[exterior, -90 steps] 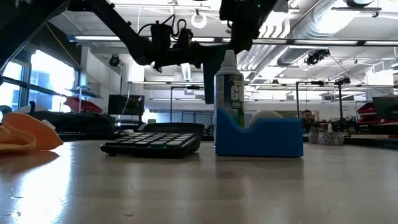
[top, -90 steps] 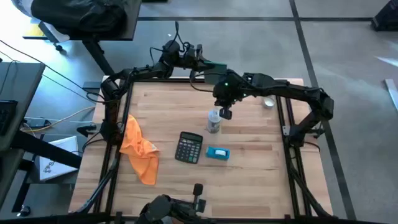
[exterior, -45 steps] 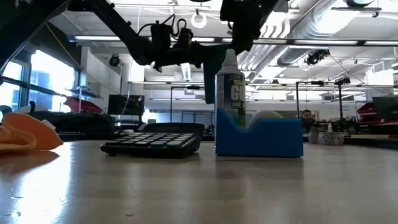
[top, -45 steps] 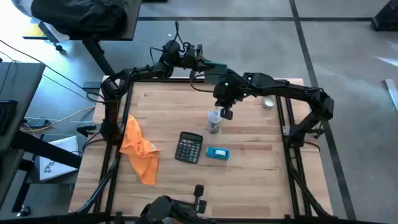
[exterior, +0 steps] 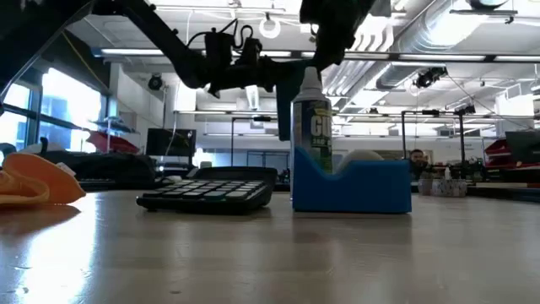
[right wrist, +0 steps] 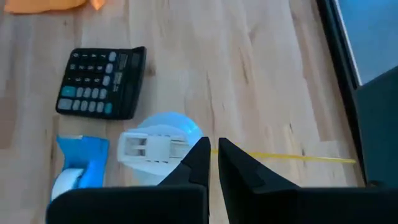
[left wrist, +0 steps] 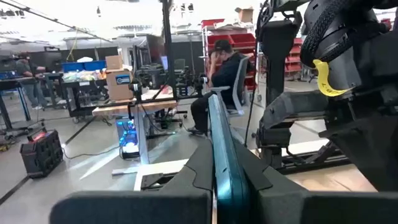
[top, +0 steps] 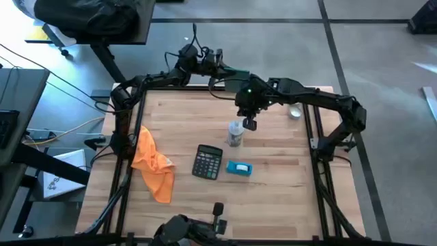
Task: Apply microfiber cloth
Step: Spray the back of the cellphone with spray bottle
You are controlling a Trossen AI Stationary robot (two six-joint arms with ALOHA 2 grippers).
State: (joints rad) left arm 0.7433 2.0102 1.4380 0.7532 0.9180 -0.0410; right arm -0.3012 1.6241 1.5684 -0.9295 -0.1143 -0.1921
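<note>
The orange microfiber cloth [top: 151, 164] lies crumpled on the table's left part, and no gripper touches it; the low view shows it at the left edge [exterior: 34, 186]. My left gripper [top: 220, 68] hangs over the table's far edge, shut on a flat teal slab [left wrist: 219, 134]. My right gripper [right wrist: 212, 155] is shut just above and beside the white top of a spray bottle [right wrist: 155, 148], which stands upright mid-table [top: 235, 134]. My left gripper pinches the teal slab's two flat faces [left wrist: 221, 174] between its two fingers, and the slab stands edge-on between them. The slab is clear of the table and reaches forward past the fingertips. Whether my right gripper touches the spray bottle's top I cannot tell.
A black calculator [top: 207, 162] and a small blue tape dispenser lie near the table's middle, in front of the bottle. A small round object [top: 295, 113] sits at the far right. Bare wood stretches along the near edge and the right side.
</note>
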